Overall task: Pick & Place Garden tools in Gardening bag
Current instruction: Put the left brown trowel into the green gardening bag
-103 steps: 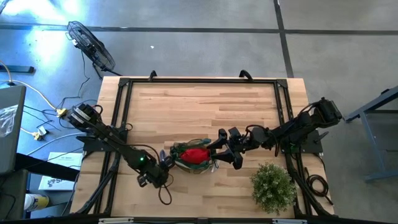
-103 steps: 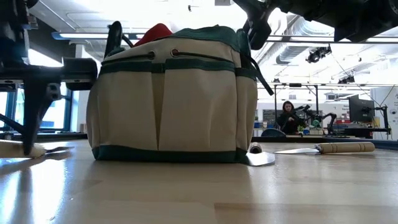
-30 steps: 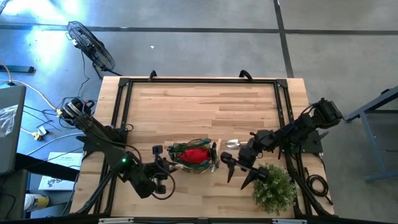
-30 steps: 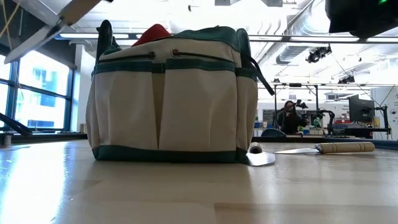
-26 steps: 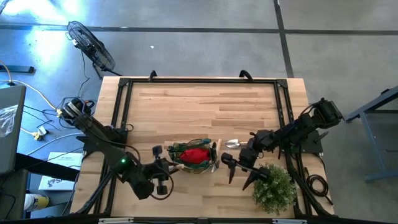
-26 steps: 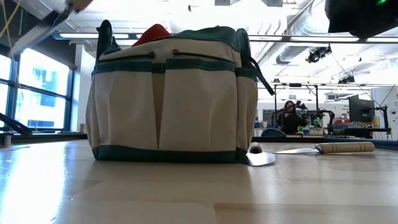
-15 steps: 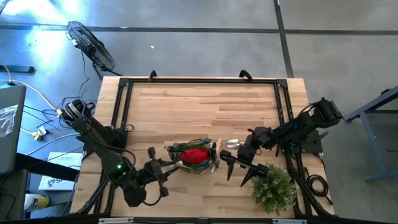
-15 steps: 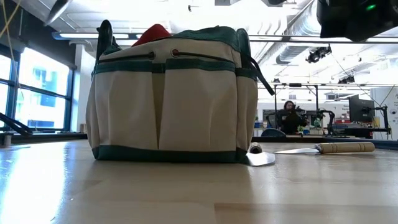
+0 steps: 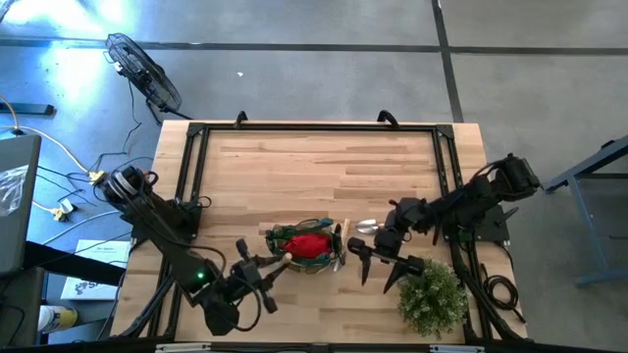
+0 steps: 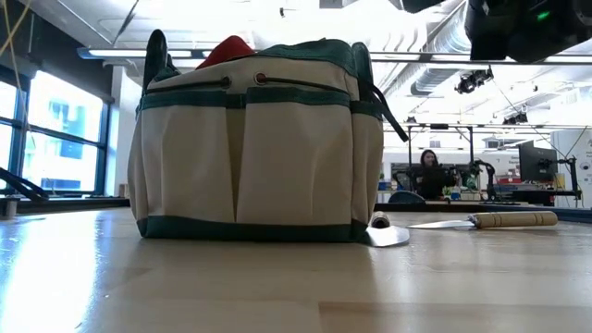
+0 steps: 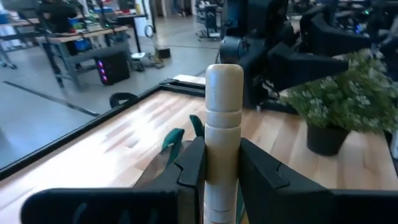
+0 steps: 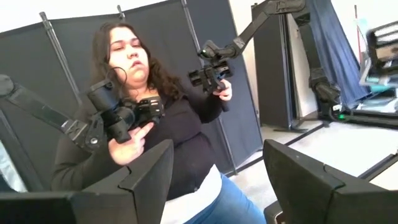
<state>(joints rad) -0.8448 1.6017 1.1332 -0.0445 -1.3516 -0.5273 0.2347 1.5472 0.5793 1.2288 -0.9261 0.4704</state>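
- The gardening bag (image 9: 306,245) stands on the table (image 9: 314,167) near the middle of its front edge, with the red glove-like piece (image 9: 308,243) lying in its open top.
- The left gripper (image 11: 217,168) hangs over the table at the bag's left side; its jaws are clamped on the pale wooden handle of a trowel (image 11: 222,124), the handle's end pointing up.
- The right gripper (image 9: 378,265) hangs just right of the bag, fingers (image 12: 149,171) spread wide, holding nothing.
- A second trowel (image 10: 486,220) lies flat on the table right of the bag, beneath the right arm.
- The potted plant (image 9: 432,294) sits at the front right corner.
- A person (image 12: 149,143) shows beyond the table in the right wrist view.
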